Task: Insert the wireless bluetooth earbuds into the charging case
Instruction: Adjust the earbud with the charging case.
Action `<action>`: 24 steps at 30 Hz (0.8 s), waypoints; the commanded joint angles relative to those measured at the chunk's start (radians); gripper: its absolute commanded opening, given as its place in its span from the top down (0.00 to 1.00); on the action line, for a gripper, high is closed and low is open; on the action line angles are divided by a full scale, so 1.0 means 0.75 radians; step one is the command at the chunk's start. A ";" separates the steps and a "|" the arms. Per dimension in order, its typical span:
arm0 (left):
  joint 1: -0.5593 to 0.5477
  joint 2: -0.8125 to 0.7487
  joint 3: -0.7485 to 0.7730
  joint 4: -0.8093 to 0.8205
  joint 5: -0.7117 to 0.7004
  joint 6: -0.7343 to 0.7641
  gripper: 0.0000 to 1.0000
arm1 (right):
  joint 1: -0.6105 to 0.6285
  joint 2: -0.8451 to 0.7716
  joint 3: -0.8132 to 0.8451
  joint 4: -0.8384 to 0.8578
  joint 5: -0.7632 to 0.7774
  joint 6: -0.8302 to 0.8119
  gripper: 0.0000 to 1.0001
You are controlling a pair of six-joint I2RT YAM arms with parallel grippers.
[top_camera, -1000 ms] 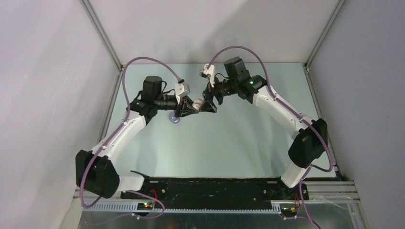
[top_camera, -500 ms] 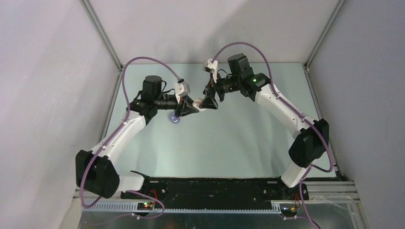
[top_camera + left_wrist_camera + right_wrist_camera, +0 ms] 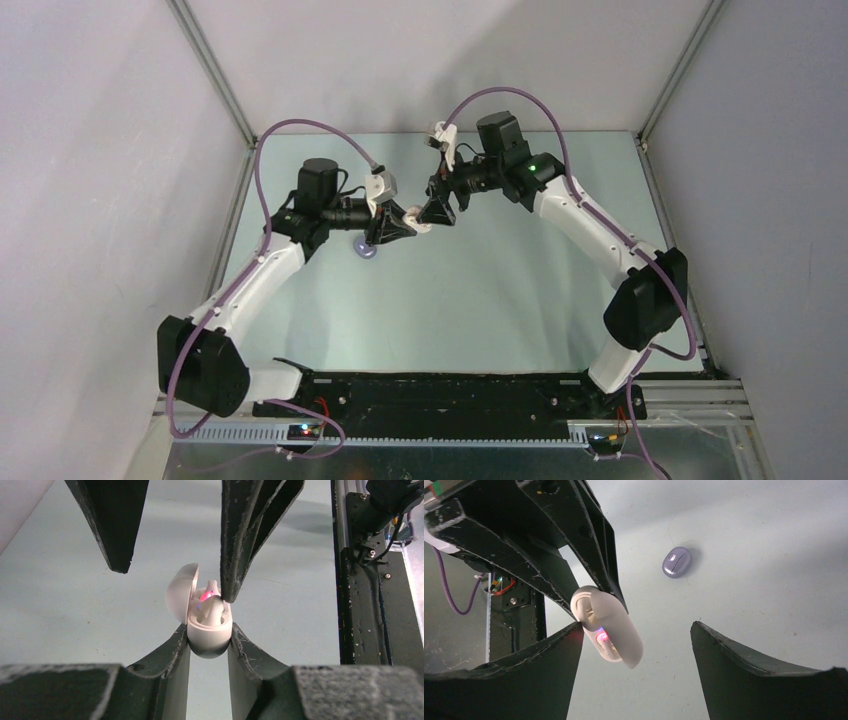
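Charging case [image 3: 209, 636], lid open, between left fingers [image 3: 160, 669]

Soft even light, faint shadows; close foreground blurs in wrist views.

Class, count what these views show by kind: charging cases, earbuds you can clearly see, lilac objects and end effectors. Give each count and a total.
charging case: 1
earbuds clearly seen, in the case: 2
lilac object: 1
end effectors: 2 (left end effector, right end effector)
Total: 6
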 commanded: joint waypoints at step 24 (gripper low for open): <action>-0.002 -0.051 0.018 0.024 0.024 0.024 1.00 | 0.066 0.016 0.045 0.071 0.281 -0.004 0.23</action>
